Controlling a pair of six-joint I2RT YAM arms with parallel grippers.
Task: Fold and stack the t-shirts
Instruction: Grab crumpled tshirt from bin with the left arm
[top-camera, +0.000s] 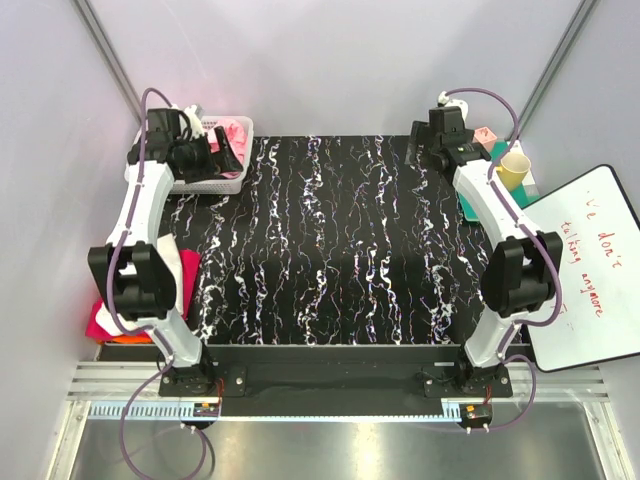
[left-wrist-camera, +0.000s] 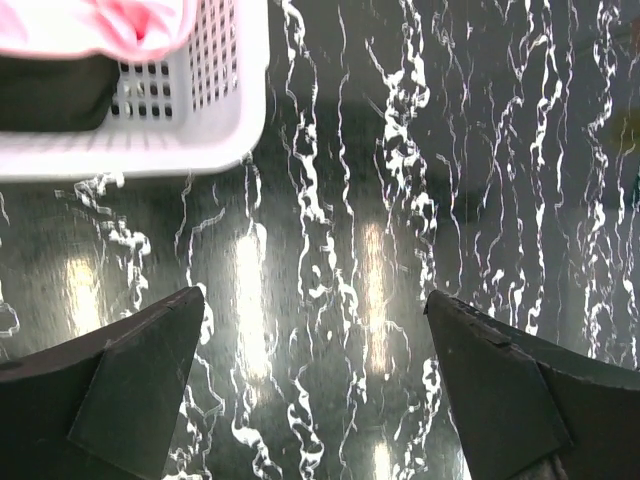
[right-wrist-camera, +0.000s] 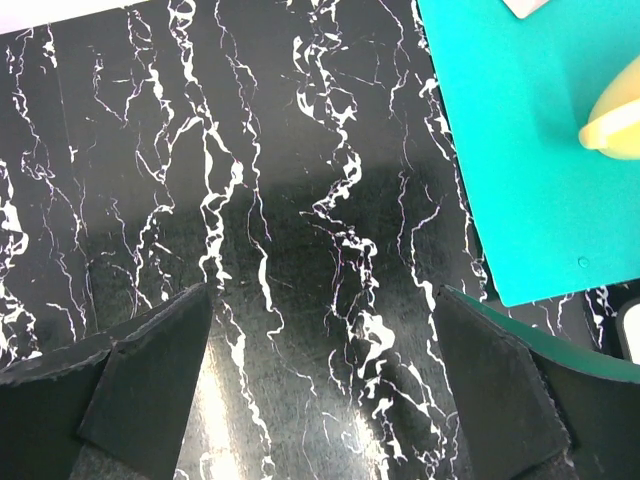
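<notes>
1. Done so far, I think: a pile of shirts (top-camera: 185, 272) sits at the left edge of the black table (top-camera: 340, 240), w/ white, pink & red cloth in it. The left arm hides part of it, so I can't tell how many there are or how neat they are.
2. Left to do: the white basket (top-camera: 228, 182) at the far left corner has a pink shirt (top-camera: 236, 130) in it. The left wrist view also shows some dark cloth (left-wrist-camera: 50, 90) under the pink.
3. No shirt lies spread out on the middle of the table, so no fold is going on rn.
4. The left gripper (left-wrist-camera: 312, 300) is wide open & holds nothing. It hangs over the table just beside the basket.
5. The right gripper (right-wrist-camera: 322, 292) is wide open too & holds nothing. It is over the table near the teal mat (right-wrist-camera: 530, 150) & yellow cup (right-wrist-camera: 615, 125).
6. My guess: the job is partway. Next is prob. to lift the pink shirt out.
</notes>
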